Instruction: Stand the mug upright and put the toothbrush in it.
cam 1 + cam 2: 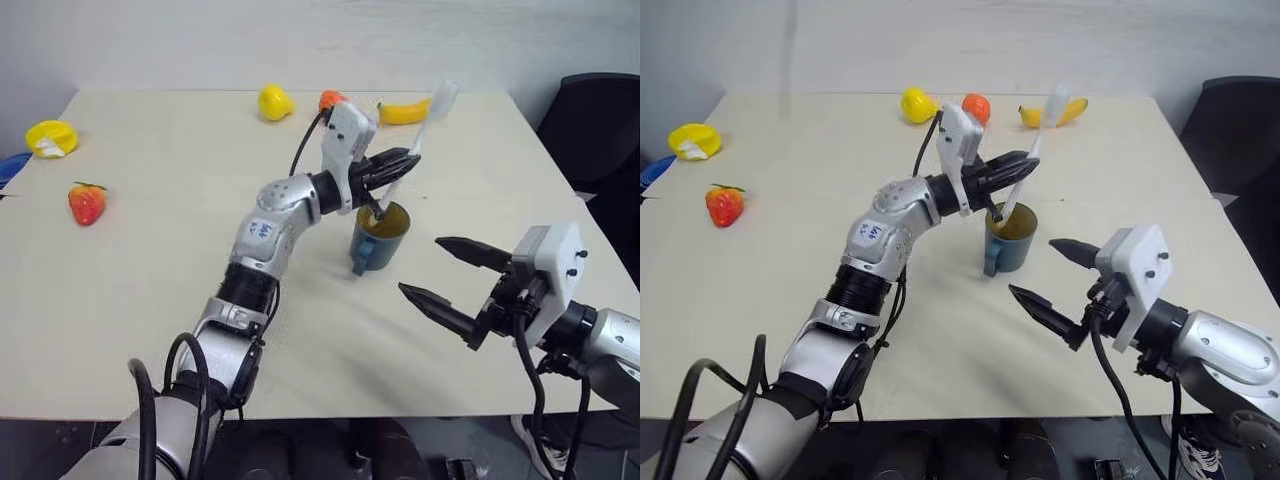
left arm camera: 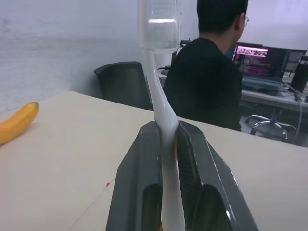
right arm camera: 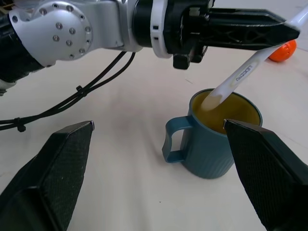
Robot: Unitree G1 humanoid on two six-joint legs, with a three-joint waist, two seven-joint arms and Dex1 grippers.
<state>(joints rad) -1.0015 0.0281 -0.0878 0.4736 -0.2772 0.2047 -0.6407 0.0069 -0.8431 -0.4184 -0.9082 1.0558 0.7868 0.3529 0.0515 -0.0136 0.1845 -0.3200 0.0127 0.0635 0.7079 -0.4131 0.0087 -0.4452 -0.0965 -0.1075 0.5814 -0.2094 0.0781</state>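
The dark blue mug (image 1: 380, 238) stands upright near the table's middle, olive inside showing, its handle (image 3: 173, 142) toward me. My left gripper (image 1: 405, 165) hovers just above it, shut on the white toothbrush (image 1: 425, 130). The brush slants, bristle head (image 2: 159, 24) up and away, with its handle end (image 3: 214, 98) dipped inside the mug's rim. The left wrist view shows the shaft clamped between both fingers (image 2: 139, 178). My right gripper (image 1: 421, 266) is open and holds nothing, a short way to the mug's right and nearer me, pointing at it.
A banana (image 1: 403, 112), a yellow fruit (image 1: 273, 101) and an orange-red one (image 1: 330, 99) lie along the far edge. On the left are a strawberry (image 1: 86, 203) and a yellow piece (image 1: 52, 137). A black chair (image 1: 600, 120) stands right. A person (image 2: 207, 82) sits beyond the table.
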